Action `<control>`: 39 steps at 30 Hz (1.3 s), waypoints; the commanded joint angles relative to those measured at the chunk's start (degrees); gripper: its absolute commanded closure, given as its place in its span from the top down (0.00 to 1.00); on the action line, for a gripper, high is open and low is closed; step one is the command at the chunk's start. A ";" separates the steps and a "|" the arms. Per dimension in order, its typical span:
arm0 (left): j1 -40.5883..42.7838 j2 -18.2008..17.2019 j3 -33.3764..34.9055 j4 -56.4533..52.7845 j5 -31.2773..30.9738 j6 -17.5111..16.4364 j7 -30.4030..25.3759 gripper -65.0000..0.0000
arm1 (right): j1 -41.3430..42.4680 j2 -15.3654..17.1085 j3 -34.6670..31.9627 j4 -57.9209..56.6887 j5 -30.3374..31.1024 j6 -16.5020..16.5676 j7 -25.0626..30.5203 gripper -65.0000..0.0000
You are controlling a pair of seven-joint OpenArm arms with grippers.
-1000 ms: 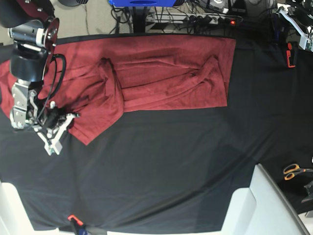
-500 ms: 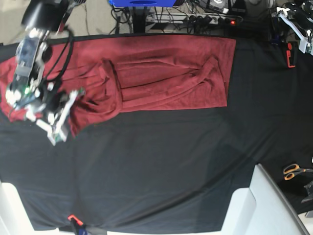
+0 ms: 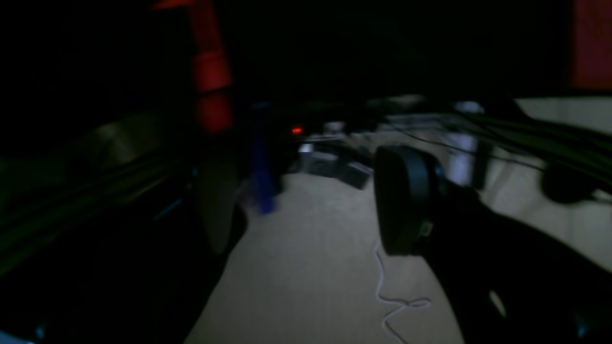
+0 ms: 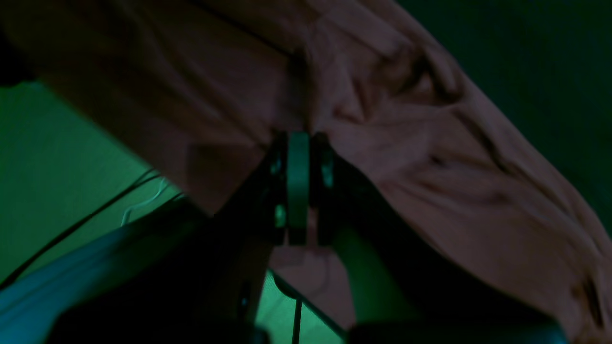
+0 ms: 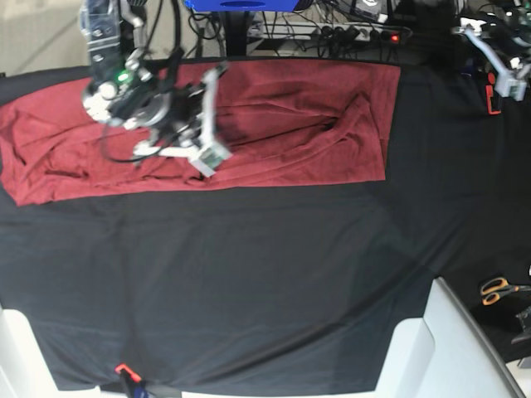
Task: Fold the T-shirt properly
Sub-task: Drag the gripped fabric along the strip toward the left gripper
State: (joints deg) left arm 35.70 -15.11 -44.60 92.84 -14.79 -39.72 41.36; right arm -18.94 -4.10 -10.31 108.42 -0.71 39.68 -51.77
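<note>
Base view, near to far, all placed vs the T-shirt (image 5: 274, 124). Nearest edge: white rig corners (image 5: 431, 348), well short of the shirt; small orange clip (image 5: 123, 369) at the cloth's near hem. Orange-handled scissors (image 5: 498, 289) far off to the near side, at the view's right edge. Black table cloth (image 5: 249, 274) wide and bare betw those and the shirt. T-shirt itself spread flat along the cloth's far edge, long red band running from the view's left edge to past the middle, creased, w/ a sleeve fold lying on its right part. Right gripper (image 5: 199, 124) over the shirt's left-middle part, arm coming in from beyond the far edge. Past the shirt: floor w/ cables + power strip (image 5: 348, 33). Left arm (image 5: 498, 58) well off the shirt, at the far right corner beyond the cloth.

Right wrist view: right gripper (image 4: 298, 143) pressed together, pinching a bunch of shirt fabric (image 4: 382, 134); cloth hangs in folds from the pinch, so that part is off the table.

Left wrist view: dark + blurred; left gripper (image 3: 306, 200) spread wide, nothing betw the pads (image 3: 401, 200), only floor seen thru the gap. Strip of shirt red at top right corner (image 3: 593, 43).
</note>
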 commanded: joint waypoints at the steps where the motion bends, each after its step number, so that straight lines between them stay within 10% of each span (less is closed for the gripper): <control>1: 0.74 -0.84 -0.02 0.92 -0.20 -0.28 -0.53 0.66 | 0.17 -0.25 -1.69 0.99 0.58 0.32 0.91 0.00; 14: 0.30 -0.49 0.34 0.57 -0.20 -0.28 -0.53 0.66 | 1.14 -0.34 -17.43 -3.06 0.84 -13.00 4.08 0.00; 39: 0.21 -0.58 0.34 -0.84 -0.20 -0.28 -0.62 0.66 | 13.44 -0.25 -32.73 -14.66 0.67 -13.44 3.99 0.00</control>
State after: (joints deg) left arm 35.42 -14.79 -43.72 91.31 -14.76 -40.34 41.34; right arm -6.15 -3.49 -42.85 92.64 -0.47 26.33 -49.08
